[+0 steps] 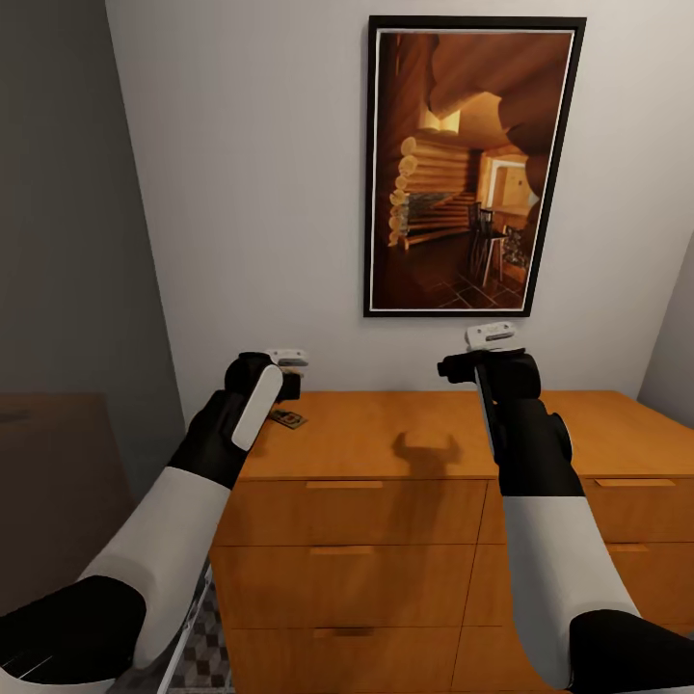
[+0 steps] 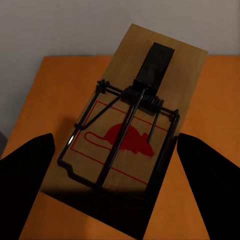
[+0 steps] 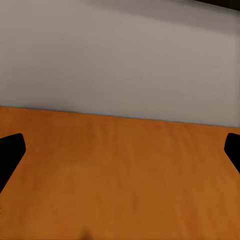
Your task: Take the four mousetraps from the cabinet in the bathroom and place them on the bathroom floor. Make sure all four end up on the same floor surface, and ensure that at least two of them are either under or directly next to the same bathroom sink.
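Observation:
One mousetrap (image 1: 287, 418), a small tan board with a dark wire spring and a red mouse print, is held up off the top of the orange-brown cabinet (image 1: 386, 511) near its left rear corner. My left gripper (image 1: 278, 382) holds it. In the left wrist view the mousetrap (image 2: 131, 131) sits between the two spread black fingers (image 2: 27, 172), with my left gripper (image 2: 115, 147) closed on its edges. My right gripper (image 1: 487, 364) hangs open over the bare cabinet top (image 3: 120, 180), nothing between its fingers (image 3: 10, 150).
A framed picture of a log cabin (image 1: 469, 164) hangs on the white wall behind the cabinet. A grey wall stands at the left. A patch of cube-patterned bathroom floor (image 1: 207, 655) shows beside the cabinet's left side. The drawers are closed.

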You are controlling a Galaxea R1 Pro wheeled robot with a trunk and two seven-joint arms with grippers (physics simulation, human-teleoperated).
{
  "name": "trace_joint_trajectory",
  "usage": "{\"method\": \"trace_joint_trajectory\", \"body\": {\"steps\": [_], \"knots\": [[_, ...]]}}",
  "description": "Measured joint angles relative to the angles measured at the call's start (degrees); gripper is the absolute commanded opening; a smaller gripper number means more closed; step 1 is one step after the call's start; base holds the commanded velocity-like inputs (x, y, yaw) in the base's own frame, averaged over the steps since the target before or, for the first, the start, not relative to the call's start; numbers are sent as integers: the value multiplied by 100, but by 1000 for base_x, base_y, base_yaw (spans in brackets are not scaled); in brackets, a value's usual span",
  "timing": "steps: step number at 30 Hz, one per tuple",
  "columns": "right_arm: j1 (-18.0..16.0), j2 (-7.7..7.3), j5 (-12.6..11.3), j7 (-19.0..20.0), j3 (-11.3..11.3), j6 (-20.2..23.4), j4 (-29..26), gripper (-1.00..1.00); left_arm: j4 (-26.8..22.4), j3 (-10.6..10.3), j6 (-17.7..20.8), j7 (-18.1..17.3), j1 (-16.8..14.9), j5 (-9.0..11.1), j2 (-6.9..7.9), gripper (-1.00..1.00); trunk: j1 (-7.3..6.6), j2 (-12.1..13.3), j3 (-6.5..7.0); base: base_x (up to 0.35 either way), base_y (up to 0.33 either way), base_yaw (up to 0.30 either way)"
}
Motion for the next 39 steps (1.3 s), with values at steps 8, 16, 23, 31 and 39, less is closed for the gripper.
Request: {"method": "trace_joint_trajectory", "body": {"steps": [8,16,23,31,39], "knots": [[0,0,-1,-1,1,0,15,100,81,0,-3,7,0,27,16,-100,0,0,0,0,0,0],[0,-7,-1,0,1,0,14,100,110,0,-6,140,0,32,17,-100,0,0,0,0,0,0],[0,-16,-1,3,1,0,-5,100,108,0,-12,319,0,45,17,-100,0,0,0,0,0,0],[0,-3,-2,16,-9,0,-33,100,124,0,-5,347,0,59,17,-100,0,0,0,0,0,0],[-1,8,-13,17,-15,-2,6,100,118,-7,-10,348,1,86,6,-100,0,0,0,0,0,117]]}}
